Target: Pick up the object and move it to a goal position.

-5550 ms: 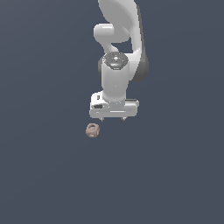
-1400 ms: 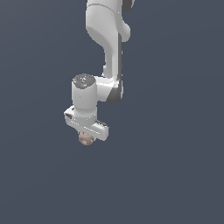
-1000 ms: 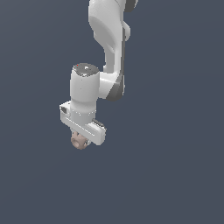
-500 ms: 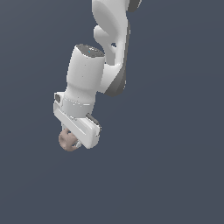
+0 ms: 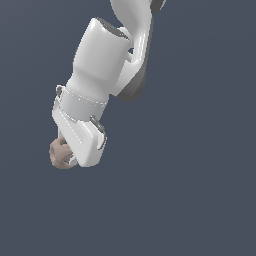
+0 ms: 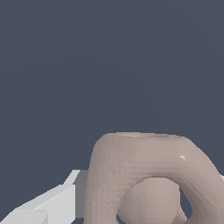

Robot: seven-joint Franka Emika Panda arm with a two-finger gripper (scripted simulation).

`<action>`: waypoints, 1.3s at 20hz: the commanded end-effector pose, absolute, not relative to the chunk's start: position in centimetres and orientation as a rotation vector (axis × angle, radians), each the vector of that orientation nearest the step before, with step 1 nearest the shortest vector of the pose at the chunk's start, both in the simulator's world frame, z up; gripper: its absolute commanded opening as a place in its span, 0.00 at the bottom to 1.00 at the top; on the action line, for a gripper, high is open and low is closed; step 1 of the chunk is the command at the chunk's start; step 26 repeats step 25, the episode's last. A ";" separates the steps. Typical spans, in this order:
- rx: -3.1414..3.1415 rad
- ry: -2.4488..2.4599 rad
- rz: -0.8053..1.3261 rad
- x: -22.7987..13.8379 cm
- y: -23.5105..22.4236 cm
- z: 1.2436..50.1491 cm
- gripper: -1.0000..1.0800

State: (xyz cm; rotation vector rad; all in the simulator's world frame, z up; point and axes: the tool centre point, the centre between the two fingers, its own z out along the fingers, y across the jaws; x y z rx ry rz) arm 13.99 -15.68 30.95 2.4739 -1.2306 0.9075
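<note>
The object [image 5: 58, 154] is a small pinkish-tan lumpy piece with a ring-like hollow. In the exterior view it pokes out from under the white gripper [image 5: 70, 156], which is shut on it and holds it up, close to the camera. The white arm [image 5: 102, 60] tilts and covers most of the fingers. In the wrist view the object [image 6: 144, 170] fills the lower part of the picture, with its hollow showing, and one white finger [image 6: 48, 205] lies beside it.
A plain dark grey-blue surface [image 5: 200, 190] fills the background in both views. No other objects show.
The gripper came down over the object, shut on it and lifted it. Over the last second the arm has swung toward the camera and the exterior view's left, tilting, with the object in it.
</note>
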 end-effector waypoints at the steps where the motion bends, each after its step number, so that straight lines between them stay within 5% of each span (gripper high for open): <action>1: 2.415 -1.276 0.955 14.3 -16.0 32.9 0.00; 14: 2.193 -1.425 1.105 14.4 -16.9 39.9 0.00; 26: 2.163 -1.442 1.120 14.3 -17.0 40.7 0.00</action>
